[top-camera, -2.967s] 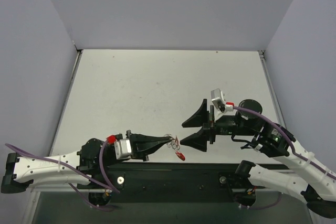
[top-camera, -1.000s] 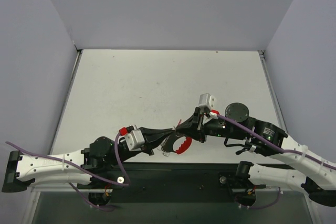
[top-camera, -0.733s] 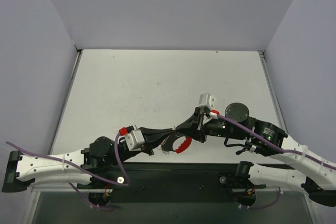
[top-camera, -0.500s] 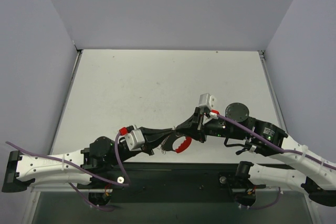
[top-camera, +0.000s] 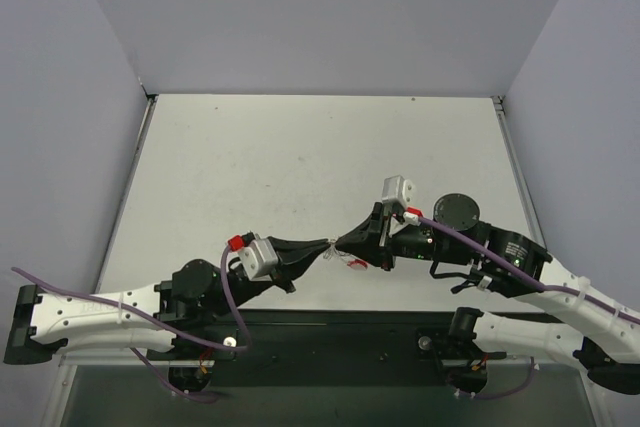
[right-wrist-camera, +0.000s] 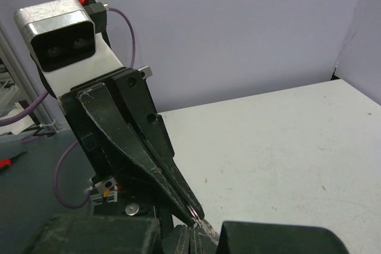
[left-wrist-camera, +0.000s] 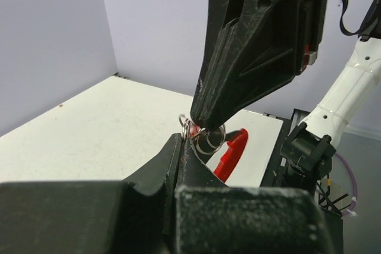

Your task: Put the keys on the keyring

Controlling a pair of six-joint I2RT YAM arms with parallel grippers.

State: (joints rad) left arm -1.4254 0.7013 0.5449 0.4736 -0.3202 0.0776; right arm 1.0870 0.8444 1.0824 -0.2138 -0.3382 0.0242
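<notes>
Mid-task — left tool (top-camera: 328, 247) and right tool (top-camera: 342, 242) both pinched shut on the keyring (left-wrist-camera: 233, 151); key threaded or not — can't tell.

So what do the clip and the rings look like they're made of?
Clip: glossy red, even colour with soft highlights. It is probably plastic, though painted or anodised metal can't be ruled out.
Rings: thin silver wire loops with bright glints, most likely steel.
</notes>
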